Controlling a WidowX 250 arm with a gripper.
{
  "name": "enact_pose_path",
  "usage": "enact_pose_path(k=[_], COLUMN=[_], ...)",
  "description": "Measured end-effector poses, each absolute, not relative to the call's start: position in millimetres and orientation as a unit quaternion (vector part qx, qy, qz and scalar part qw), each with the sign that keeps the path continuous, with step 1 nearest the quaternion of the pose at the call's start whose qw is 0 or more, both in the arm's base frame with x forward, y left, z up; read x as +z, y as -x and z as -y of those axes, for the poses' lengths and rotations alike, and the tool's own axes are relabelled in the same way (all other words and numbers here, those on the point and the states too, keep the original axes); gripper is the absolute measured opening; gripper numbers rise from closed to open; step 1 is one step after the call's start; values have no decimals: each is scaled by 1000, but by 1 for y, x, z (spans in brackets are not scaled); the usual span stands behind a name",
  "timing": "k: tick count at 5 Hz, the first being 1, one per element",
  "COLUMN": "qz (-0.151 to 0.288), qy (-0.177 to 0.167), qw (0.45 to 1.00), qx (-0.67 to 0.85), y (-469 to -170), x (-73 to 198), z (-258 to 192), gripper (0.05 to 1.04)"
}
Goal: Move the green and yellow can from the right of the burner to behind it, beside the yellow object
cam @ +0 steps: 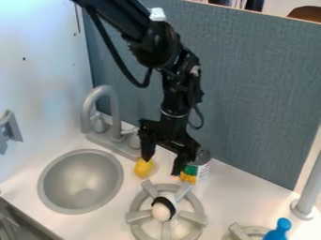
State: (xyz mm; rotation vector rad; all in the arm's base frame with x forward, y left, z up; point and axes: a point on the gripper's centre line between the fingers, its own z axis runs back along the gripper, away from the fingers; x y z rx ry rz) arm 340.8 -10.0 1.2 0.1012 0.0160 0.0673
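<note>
Hangs over the white bench (219, 197) at twelve o'clock from the grey burner (190, 217), with the tool (162, 166) spread wide, near a yellow item (143, 168) at eleven o'clock and a can (202, 167) at one. Also shows a white item with a black band (162, 211) on the burner, a round sink (81, 183) at ten and a blue item (279, 229) at three.

The can (203, 165) is partly hidden by the gripper (162, 167); the blue knobbed object (278, 230) and second burner (239, 231) are cut off below.
</note>
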Motion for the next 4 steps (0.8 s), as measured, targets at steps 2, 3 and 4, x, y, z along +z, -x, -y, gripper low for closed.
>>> enact_pose_path(k=[2,3,4], qz=[-12,-12,-12], qy=[-47,-47,-47], qw=[998,998,998], qx=[33,33,33], y=[-330,-330,-330], x=[-1,-1,-1], z=[11,11,11], gripper=[1000,1000,1000])
